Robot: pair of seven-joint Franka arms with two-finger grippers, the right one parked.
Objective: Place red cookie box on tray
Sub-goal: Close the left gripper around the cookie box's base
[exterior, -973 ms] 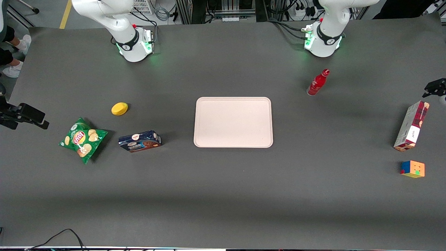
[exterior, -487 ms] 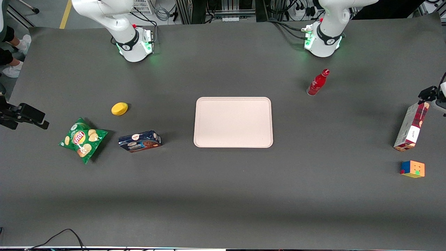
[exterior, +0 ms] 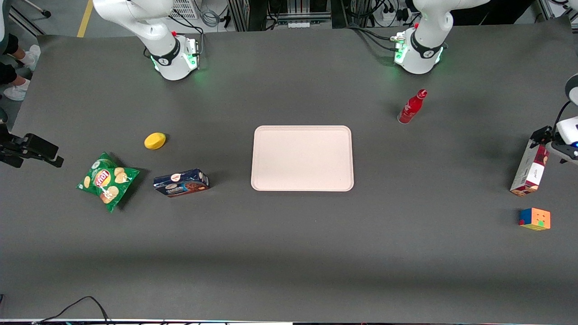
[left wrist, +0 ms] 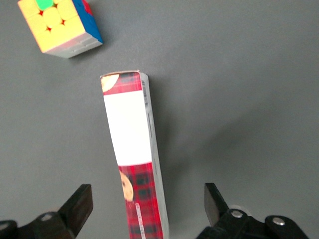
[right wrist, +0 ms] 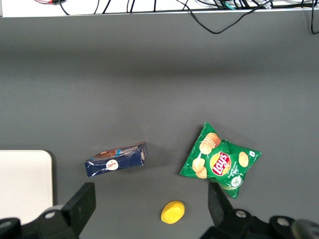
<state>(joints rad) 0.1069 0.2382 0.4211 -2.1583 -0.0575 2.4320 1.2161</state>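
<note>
"Lay's" logo on the green chip bag (right wrist: 220,163), no other print legible

Dark grey matte table (exterior: 289,253), cables (exterior: 76,307) at near edge, equipment racks (exterior: 280,11), yellow floor line (exterior: 84,18).

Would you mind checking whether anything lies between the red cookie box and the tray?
Nothing visible does: bare table separates the red cookie box from the tray. The open hand is still well above the box's end.
</note>
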